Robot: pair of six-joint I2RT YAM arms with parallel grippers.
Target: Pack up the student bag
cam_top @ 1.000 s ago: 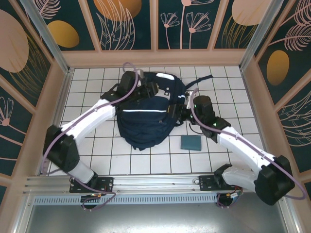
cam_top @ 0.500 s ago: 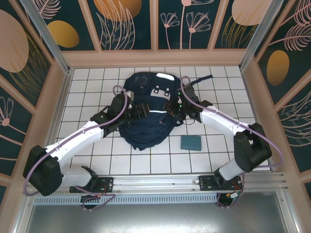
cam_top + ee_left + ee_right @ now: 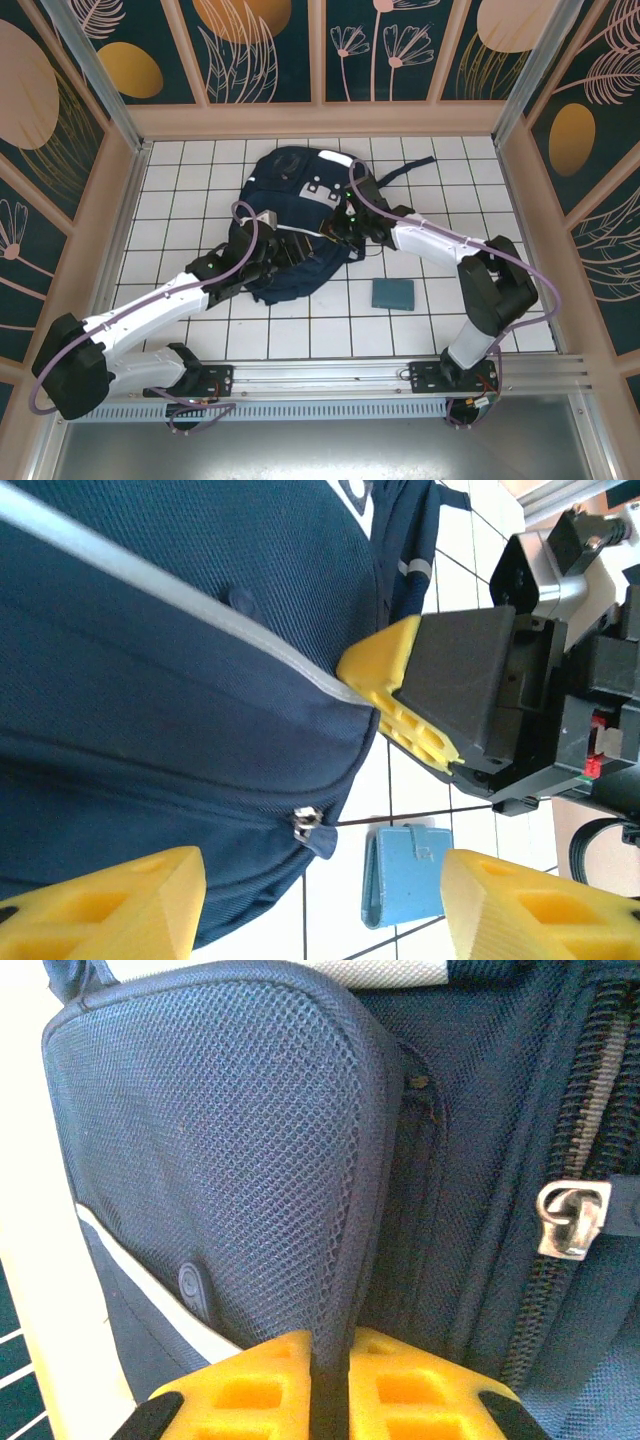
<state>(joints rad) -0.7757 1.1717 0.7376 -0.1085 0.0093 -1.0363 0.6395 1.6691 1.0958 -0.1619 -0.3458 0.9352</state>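
The right claw point(image 3: 330, 1365) is pressed together on a fold of the mesh pocket point(image 3: 230, 1140) of the bag point(image 3: 300, 190); the left claw point(image 3: 320, 880) is spread at the bag's side, a zip pull point(image 3: 305, 825) just ahead of it. The bag lies mid-counter point(image 3: 180, 180), a blue pouch point(image 3: 393, 293) near it. Opening is judged the step in hand: the zip pull must next be pinched and drawn while the fabric is held taut.
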